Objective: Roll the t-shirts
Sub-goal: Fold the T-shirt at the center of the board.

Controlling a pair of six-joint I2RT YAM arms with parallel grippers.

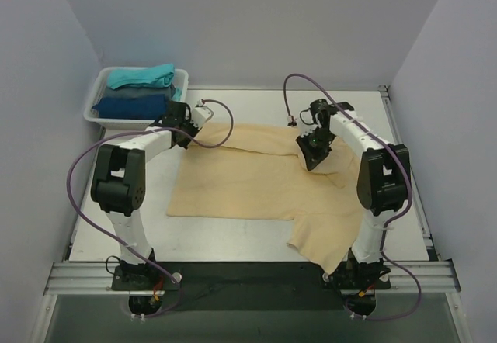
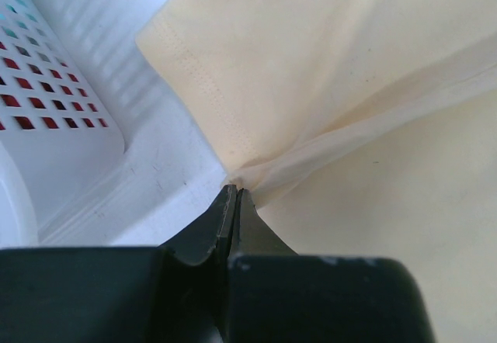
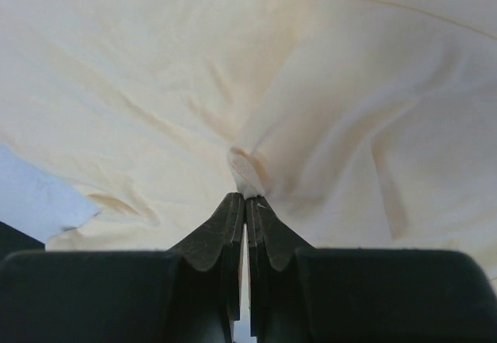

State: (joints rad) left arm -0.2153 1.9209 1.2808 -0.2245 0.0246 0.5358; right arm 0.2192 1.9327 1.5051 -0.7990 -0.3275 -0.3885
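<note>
A large pale tan t-shirt (image 1: 248, 184) lies spread flat across the table, one sleeve hanging toward the front right edge. My left gripper (image 1: 189, 133) is shut on the shirt's far left edge, next to the basket. In the left wrist view the jaws (image 2: 234, 192) pinch a fold of tan cloth (image 2: 349, 71) by the hem. My right gripper (image 1: 314, 160) is shut on a bunched pinch of the shirt at its far right part. In the right wrist view the cloth (image 3: 155, 71) puckers into the closed tips (image 3: 246, 198).
A white plastic basket (image 1: 92, 103) stands at the back left and holds folded teal (image 1: 141, 74), grey (image 1: 138, 91) and dark blue (image 1: 128, 107) shirts. Its perforated wall (image 2: 54, 118) is close to my left gripper. White table (image 1: 233, 238) shows in front of the shirt.
</note>
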